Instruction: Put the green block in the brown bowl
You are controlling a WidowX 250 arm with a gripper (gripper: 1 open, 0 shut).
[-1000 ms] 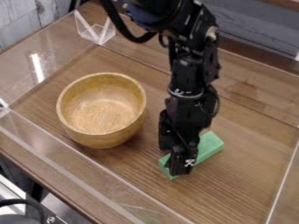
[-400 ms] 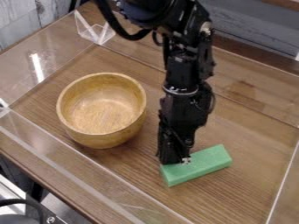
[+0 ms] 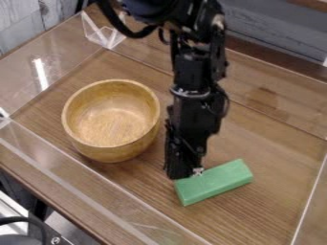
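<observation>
Although the gripper (image 3: pixel 186 172) has its jaws together, they hold nothing: the green block (image 3: pixel 213 182) lies flat near the tabletop's front edge, right of the brown bowl (image 3: pixel 113 119). Grasping remains undone; next, I judge, reopen and straddle the block.

I see the green block (image 3: pixel 213 183), a plain matte bright-green bar, lying flat on the wooden tabletop with its long axis running diagonally, the far end angled up to the right. To its left I have the brown bowl (image 3: pixel 111 119), a round, thick-walled light wooden bowl with visible grain, sitting upright and empty, near the block but apart from it.
</observation>
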